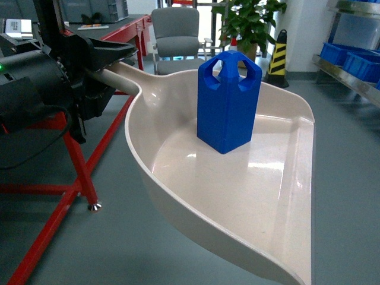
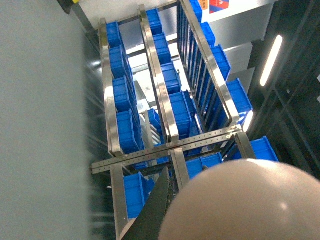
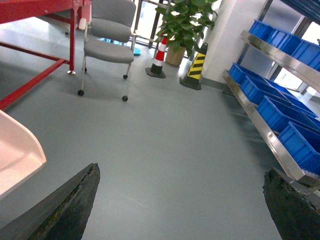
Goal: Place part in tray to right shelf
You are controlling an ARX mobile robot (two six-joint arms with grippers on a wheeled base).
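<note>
Blue part [image 1: 228, 101] stands upright in the cream tray [image 1: 279, 196].
Left claw [image 1: 89, 71] is clamped on the tray's handle; right claw [image 3: 180, 210] hangs spread apart above the floor.

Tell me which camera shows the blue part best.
The head view: the part stands upright in the tray, fully visible, peaked top and holes included. The left wrist view shows the tray's underside, the right wrist view a tray corner; neither shows the part.
</note>
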